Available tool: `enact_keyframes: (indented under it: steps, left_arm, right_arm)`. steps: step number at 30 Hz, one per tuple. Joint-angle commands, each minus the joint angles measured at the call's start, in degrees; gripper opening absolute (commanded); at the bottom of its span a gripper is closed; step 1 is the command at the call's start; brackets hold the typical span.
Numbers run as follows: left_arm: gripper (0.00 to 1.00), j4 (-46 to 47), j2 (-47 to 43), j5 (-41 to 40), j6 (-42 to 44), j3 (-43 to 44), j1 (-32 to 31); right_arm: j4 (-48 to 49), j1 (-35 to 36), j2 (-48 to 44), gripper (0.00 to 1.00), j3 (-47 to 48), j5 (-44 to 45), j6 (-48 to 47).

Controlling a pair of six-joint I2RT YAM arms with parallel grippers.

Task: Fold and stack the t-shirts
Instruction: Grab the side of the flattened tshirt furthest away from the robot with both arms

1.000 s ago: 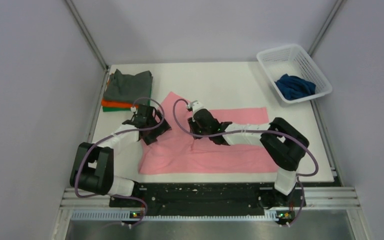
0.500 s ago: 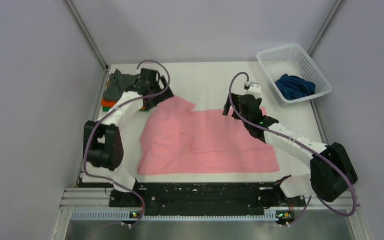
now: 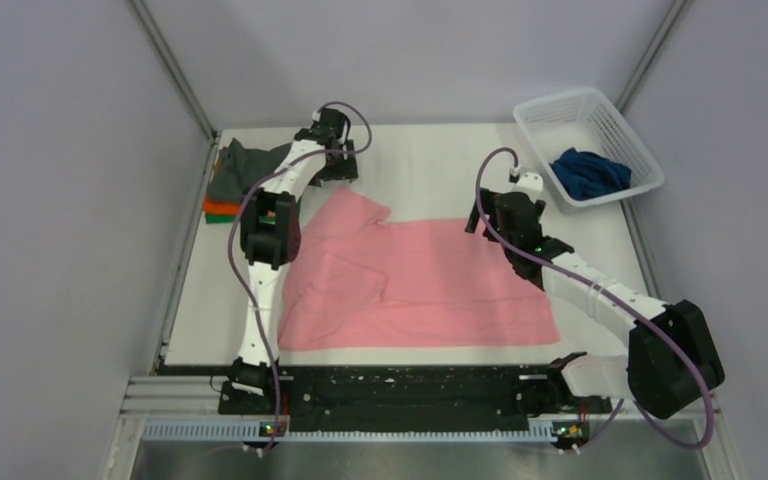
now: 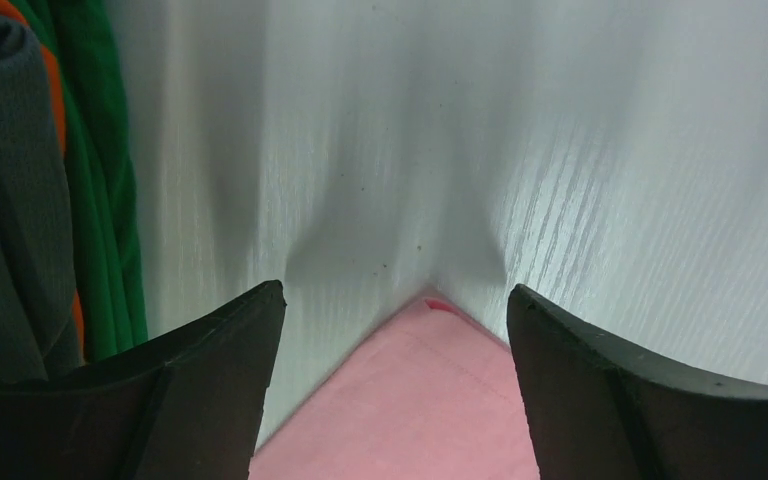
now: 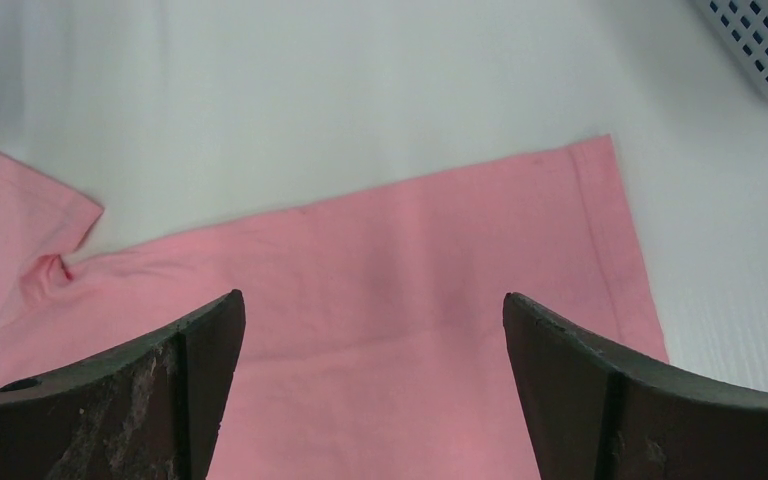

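white surface up top, and the pink t-shirt lies spread flat across its middle, one sleeve pointing to the far left. left claw hangs over that sleeve tip, jaws spread wide, gripping nothing, near the folded stack: dark grey shirt on top, orange shirt and green shirt beneath. right claw hovers above the pink shirt's far right corner, jaws wide apart too, empty. navy shirt sits crumpled in the white basket at the far right.
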Motion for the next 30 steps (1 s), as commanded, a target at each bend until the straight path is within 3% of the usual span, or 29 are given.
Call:
enact_keyframes:
  steps: [1,9,14,20,30]
  left_arm:
    - [0.85,-1.87,-1.70,1.00,3.42,0.77,0.25]
    - [0.68,-2.07,-2.09,3.33,4.87,-4.90,-0.25]
    - [0.48,-2.32,-2.33,4.65,4.89,-7.10,-0.60]
    - [0.00,-1.70,-3.51,4.71,4.75,-9.71,-1.07]
    - [0.00,-1.58,-9.33,5.84,2.70,-10.93,-1.16]
  right_arm:
    - [0.80,-0.75,0.03,0.99,-0.24,-0.14,-1.06]
    - [-1.36,-1.03,-0.31,0.99,-0.62,1.29,-0.99]
    - [-1.96,-1.72,-1.07,0.99,-0.96,2.83,-0.88]
    - [-4.50,-4.92,1.03,0.99,0.11,5.14,1.00]
    - [-9.36,-12.79,19.78,0.95,15.12,10.05,3.50]
